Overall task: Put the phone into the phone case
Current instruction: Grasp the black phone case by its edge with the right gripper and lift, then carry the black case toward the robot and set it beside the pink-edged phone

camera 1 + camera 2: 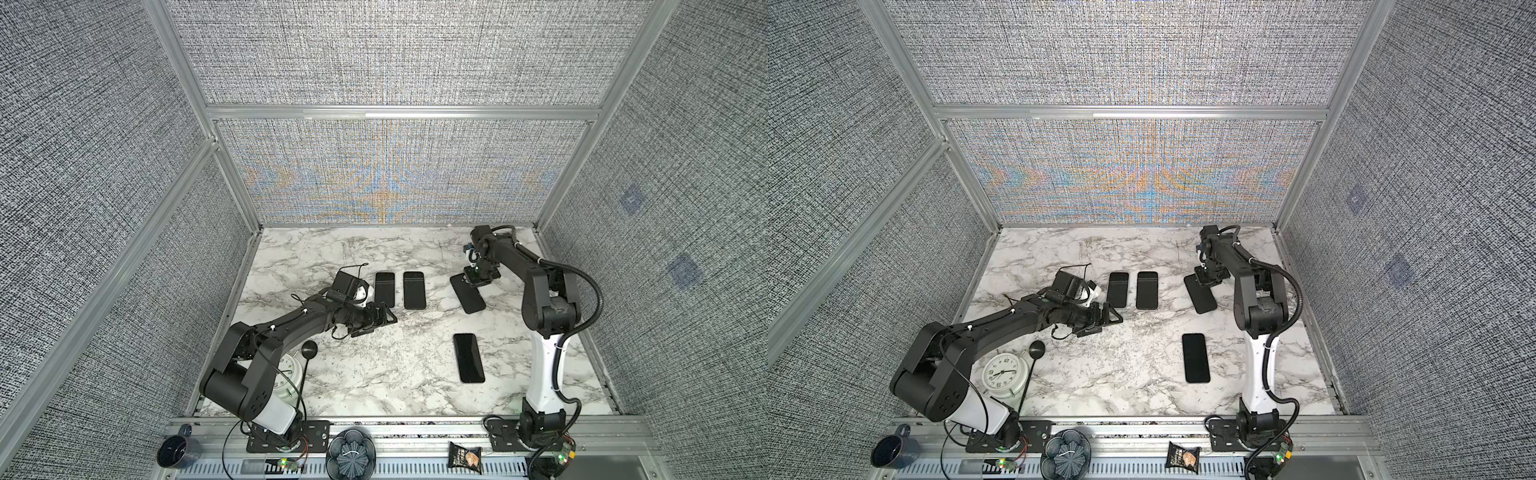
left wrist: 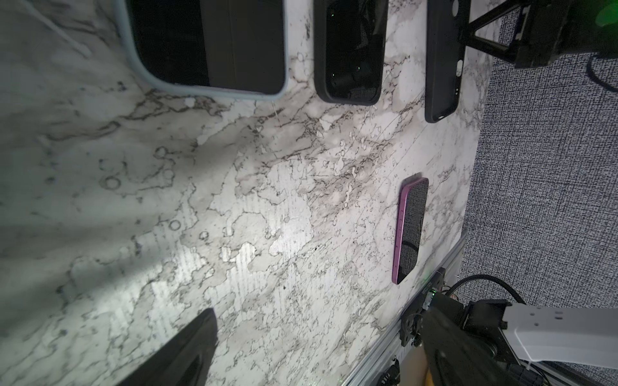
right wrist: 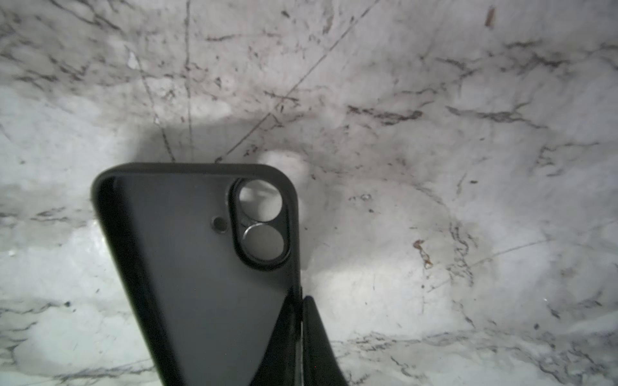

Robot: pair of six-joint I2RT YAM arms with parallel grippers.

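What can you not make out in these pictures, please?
- Right wrist view: black case cut off by the picture's edge.
- Top views: jaws of the right gripper hidden under its wrist.
- A top view: clock partly behind the left arm.
- Snack packet print too small.

There were two cased phones, one empty case, one bare phone, one clock, one mug.

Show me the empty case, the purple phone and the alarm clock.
empty case (image 3: 200,284), right wrist view, back panel.
purple phone (image 2: 413,230), left wrist view, screen.
alarm clock (image 1: 1003,372), a top view, dial.
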